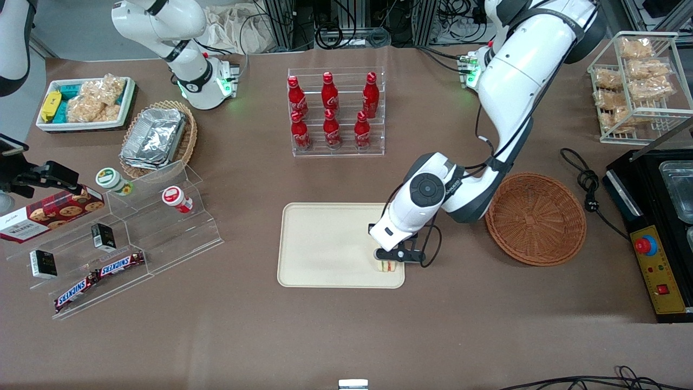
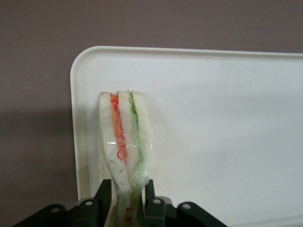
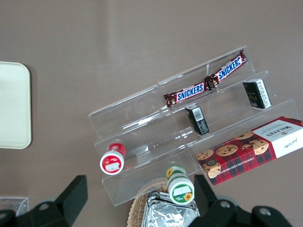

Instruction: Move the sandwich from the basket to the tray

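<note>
A: What is the biggest thing on the brown table point(image 1: 346, 336)?

B: The tray point(image 1: 325, 244), cream-coloured, just below the middle of the front frame. There is also the basket point(image 1: 536, 218), reddish-brown wicker, lying right of centre in that frame, apart from the tray, with nothing in it.

A: And the working arm?

B: It reaches down from the upper right of the front frame to the tray's corner nearest the front camera and the basket. The gripper point(image 1: 391, 262) sits right above that corner.

A: How does the claw stand?

B: Narrow, pinched on the sandwich point(image 2: 125, 137). The wrist camera shows the dark fingers point(image 2: 103, 191) pressing the wrapped wedge from both sides, squeezing the bread between them.

A: Where is the sandwich, then?

B: Over the tray, close beside its rim near the rounded corner, its orange-red and green stripes facing the wrist camera. In the front frame only a pale sliver of it point(image 1: 388, 266) peeks out under the gripper. Whether it touches the tray, I cannot tell.
</note>
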Tool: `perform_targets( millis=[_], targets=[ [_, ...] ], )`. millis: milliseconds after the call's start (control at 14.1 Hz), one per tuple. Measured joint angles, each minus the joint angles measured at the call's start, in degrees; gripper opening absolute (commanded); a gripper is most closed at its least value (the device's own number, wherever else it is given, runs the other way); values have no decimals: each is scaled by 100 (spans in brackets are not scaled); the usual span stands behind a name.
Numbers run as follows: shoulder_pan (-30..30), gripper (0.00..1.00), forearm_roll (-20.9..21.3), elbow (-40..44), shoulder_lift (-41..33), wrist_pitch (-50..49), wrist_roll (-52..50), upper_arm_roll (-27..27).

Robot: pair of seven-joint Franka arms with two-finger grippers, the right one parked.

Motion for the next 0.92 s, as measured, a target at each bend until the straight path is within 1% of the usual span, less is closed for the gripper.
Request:
perform_targets(
  millis=[141, 283, 424, 636, 778, 919],
  targets=[
    [-6, 99, 4, 131, -42, -256, -153, -1],
    [-7, 99, 4, 362, -272, -963, -193, -2],
    [3, 99, 7, 558, -769, -1843, -197, 8],
    [147, 99, 13, 646, -1790, -3224, -154, 167],
    [483, 99, 7, 643, -2364, -3893, -55, 204],
    [841, 99, -2, 630, -2754, -4340, 106, 217]
  ],
)
